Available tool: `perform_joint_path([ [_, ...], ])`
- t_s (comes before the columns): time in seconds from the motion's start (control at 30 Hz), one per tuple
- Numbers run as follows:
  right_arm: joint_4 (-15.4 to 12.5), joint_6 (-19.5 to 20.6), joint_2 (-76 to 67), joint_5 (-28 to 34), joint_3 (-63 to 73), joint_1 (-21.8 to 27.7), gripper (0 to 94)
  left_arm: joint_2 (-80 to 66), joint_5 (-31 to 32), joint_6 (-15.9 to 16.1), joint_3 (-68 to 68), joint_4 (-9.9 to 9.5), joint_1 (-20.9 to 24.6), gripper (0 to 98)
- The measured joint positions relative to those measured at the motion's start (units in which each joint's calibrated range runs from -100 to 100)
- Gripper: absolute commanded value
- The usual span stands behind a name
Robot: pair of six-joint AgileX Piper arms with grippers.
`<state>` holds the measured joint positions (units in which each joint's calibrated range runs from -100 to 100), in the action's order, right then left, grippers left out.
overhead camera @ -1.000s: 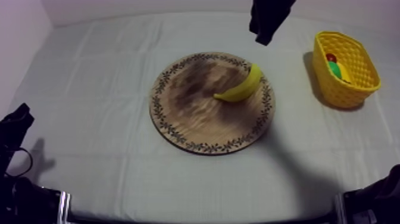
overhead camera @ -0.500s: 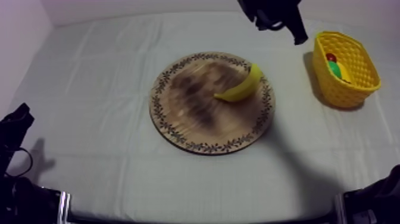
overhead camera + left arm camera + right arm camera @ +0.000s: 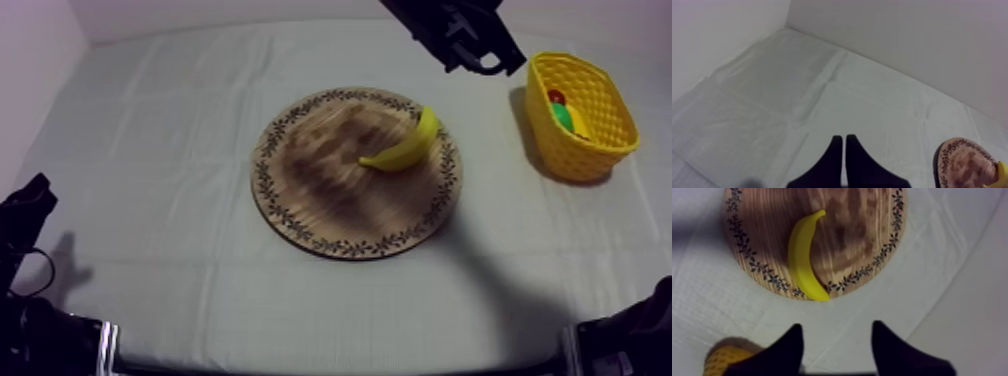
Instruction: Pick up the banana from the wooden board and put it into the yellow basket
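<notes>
Right fingers (image 3: pixel 788 347) spread, nothing between them, poised above the desk (image 3: pixel 150 130) between the wooden board (image 3: pixel 330 190) and the yellow basket (image 3: pixel 600 125). The banana (image 3: pixel 803 255) lies on the board near its basket-side rim, clear all round, so I judge a straight drop across its middle should work. Left fingers (image 3: pixel 833 160) pressed together, empty, parked clear of the work.

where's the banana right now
In the top view the banana lies on the board, along its right rim on the side facing the basket, which stands apart farther to the right.
</notes>
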<state>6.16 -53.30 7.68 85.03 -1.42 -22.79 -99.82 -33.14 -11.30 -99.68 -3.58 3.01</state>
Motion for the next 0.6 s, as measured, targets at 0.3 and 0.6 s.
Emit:
perform_joint_path([
  [0.3, 0.64, 3.50, 0.95, 0.12, -0.92, -1.03, 77.8, 0.00, 0.00, 0.00, 0.00, 0.00, 0.00, 0.1],
  [0.6, 2.15, 3.72, 5.24, -7.65, -11.45, -0.98, 77.9, 0.00, 0.00, 0.00, 0.00, 0.00, 0.00, 0.1],
])
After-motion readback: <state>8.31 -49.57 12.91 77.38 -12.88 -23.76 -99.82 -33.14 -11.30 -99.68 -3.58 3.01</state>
